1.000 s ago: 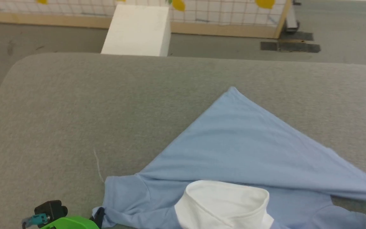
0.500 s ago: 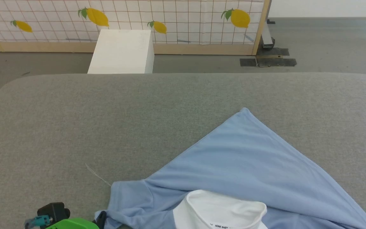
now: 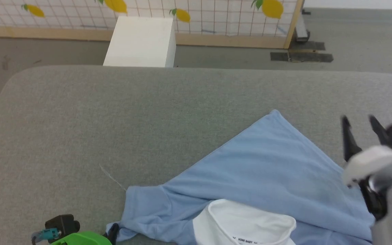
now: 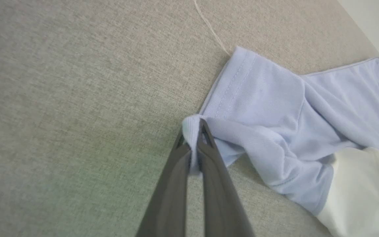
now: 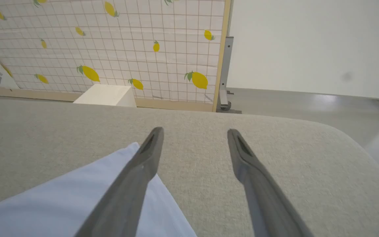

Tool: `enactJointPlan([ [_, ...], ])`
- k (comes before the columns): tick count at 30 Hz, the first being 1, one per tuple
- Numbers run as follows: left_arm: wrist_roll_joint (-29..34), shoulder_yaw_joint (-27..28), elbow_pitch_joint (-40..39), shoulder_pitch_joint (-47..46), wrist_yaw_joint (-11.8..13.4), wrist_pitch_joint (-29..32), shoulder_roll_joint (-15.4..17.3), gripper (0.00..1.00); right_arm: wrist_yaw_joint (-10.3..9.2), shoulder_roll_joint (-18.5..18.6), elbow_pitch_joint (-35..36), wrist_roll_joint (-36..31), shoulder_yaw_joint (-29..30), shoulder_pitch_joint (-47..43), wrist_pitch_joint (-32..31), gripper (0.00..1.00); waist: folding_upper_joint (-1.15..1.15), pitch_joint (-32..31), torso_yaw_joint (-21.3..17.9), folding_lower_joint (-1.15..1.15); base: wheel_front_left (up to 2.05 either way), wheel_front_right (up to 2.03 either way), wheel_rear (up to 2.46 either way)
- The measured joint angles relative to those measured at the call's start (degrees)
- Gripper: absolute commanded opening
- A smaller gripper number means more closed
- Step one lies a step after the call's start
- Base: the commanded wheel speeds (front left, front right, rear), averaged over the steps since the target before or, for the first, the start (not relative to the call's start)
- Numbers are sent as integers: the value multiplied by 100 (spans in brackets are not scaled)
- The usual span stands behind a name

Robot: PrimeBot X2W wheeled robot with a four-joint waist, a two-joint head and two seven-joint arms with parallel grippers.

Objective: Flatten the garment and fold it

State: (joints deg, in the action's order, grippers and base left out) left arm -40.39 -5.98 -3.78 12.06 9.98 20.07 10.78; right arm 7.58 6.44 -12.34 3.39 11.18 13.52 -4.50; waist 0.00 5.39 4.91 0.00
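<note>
Garment [image 3: 260, 170] rumpled at the grey padded table's [image 3: 97, 119] near edge, right of table centre. One blue corner points to the table's far edge, and the white collar [image 3: 247, 221] sits at the near edge. Left gripper [image 4: 194, 131] low at the table's near edge, fingers pinched tight on a fold of sleeve cloth. Right gripper [image 3: 358, 119] above the table's right side, fingers spread wide, holding nothing. White box [image 3: 141, 42] beyond the table's far edge.
</note>
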Motion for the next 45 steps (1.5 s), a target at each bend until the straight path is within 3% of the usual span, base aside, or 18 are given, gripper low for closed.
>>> enactJointPlan([
  [3, 0, -26, 31, -88, -37, -34, -26, 0, 0, 129, -477, 102, -476, 575, 286, 100, 0, 153, 85, 0, 0, 0, 0],
  [7, -2, -73, 129, -278, -93, -86, -89, 0, 1, 301, -1282, 226, -987, 1290, 145, 100, 0, 380, 241, 0, 0, 0, 0],
  [15, -37, -185, 328, -593, -241, -227, -197, 0, 1, 424, -2636, 289, -1374, 2419, -1474, 100, 0, 849, 635, 0, 0, 0, 0],
  [23, -63, -274, 488, -838, -391, -401, -334, 0, 0, 470, -3158, 99, -1227, 3011, -2815, 100, 0, 1240, 987, 1, 0, 0, 0],
  [24, -65, -283, 510, -862, -396, -402, -347, 0, 0, 476, -3174, 63, -1190, 3086, -2991, 86, 0, 1278, 1025, 0, 0, 0, 0],
  [25, -78, -296, 517, -879, -398, -405, -357, 0, 0, 486, -3174, 24, -1174, 3164, -3160, 54, 0, 1312, 1060, 0, 0, 0, 0],
  [26, -90, -303, 526, -893, -422, -434, -363, 0, 0, 487, -3163, -8, -1154, 3220, -3265, 36, 0, 1341, 1089, 1, 0, 0, 0],
  [27, -97, -308, 533, -898, -439, -452, -366, 0, 0, 487, -3151, -34, -1128, 3245, -3333, 27, 0, 1361, 1109, 1, 0, 0, 0],
  [28, -97, -312, 545, -899, -441, -453, -368, 0, 1, 479, -3130, -59, -1102, 3251, -3398, 0, 0, 1375, 1125, 1, 0, 0, 0],
  [29, -97, -312, 559, -909, -441, -454, -368, 0, 1, 454, -3099, -88, -1085, 3249, -3428, 0, 0, 1372, 1128, 1, 0, 0, 0],
  [33, -97, -303, 617, -923, -439, -453, -356, 0, 1, 344, -2867, -164, -882, 2989, -3021, 0, 0, 1293, 1103, 1, 0, 0, 0],
  [45, -64, -166, 500, -453, -257, -392, -45, 0, 0, -64, -1537, 342, -552, 992, -255, 0, 0, 503, 711, 1, 0, 0, 0],
])
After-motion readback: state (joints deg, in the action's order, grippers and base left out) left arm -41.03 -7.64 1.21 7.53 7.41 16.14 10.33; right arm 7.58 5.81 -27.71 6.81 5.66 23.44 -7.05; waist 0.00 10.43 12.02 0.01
